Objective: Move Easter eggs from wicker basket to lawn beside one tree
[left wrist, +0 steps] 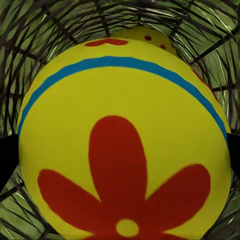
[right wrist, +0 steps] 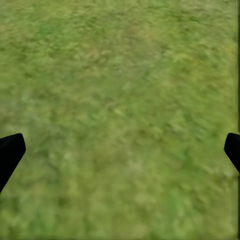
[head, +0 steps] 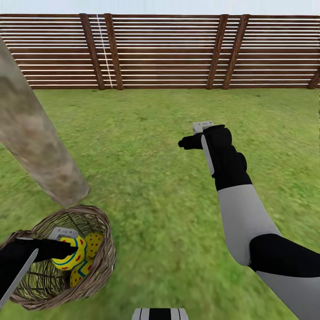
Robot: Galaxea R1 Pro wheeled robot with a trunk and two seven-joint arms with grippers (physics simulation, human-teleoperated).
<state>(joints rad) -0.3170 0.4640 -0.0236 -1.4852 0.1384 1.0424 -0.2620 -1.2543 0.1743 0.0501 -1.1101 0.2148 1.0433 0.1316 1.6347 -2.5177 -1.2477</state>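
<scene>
Fingers (left wrist: 6,157) of the left arm straddle one Easter egg (left wrist: 125,145) inside the wicker basket (head: 100,262), beside the tree (head: 40,151); grip unclear. Right ones (right wrist: 10,152) hang wide.

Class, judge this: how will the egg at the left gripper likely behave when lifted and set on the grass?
The egg looks smooth and rounded, so it may slip. The left gripper meets it inside the wicker basket. On the flat lawn it could roll.
</scene>
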